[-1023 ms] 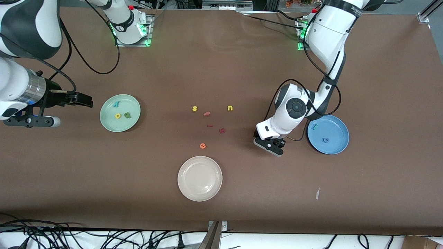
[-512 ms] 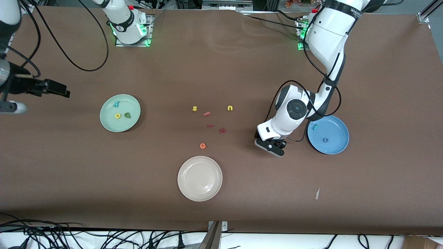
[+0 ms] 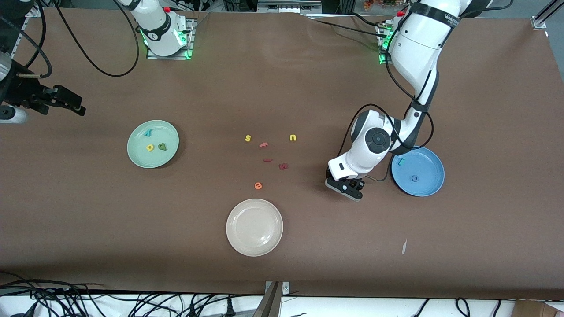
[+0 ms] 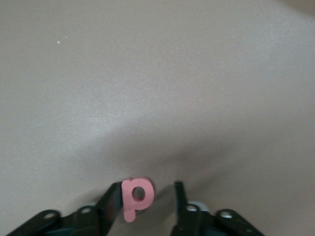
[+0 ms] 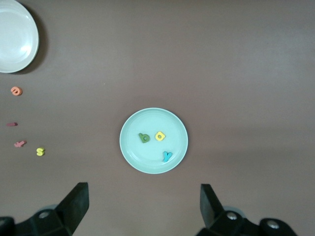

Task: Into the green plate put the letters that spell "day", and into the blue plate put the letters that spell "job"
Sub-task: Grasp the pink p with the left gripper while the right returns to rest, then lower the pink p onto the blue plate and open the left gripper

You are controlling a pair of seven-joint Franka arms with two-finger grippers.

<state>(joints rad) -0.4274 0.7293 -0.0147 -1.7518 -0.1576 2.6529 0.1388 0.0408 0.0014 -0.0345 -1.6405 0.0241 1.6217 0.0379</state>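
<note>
We see a brown bench (image 3: 282, 264) — the green plate (image 3: 169, 155) holds 3 letters, the blue plate (image 3: 427, 187) 2. The left gripper (image 4: 145, 196) brackets the pink p (image 4: 136, 196), not clamped; right gripper (image 5: 142, 201) gapes wide.

My left arm's white casing (image 3: 447, 9) carries small dark lettering I can't read; the toy letters bear no print.
</note>
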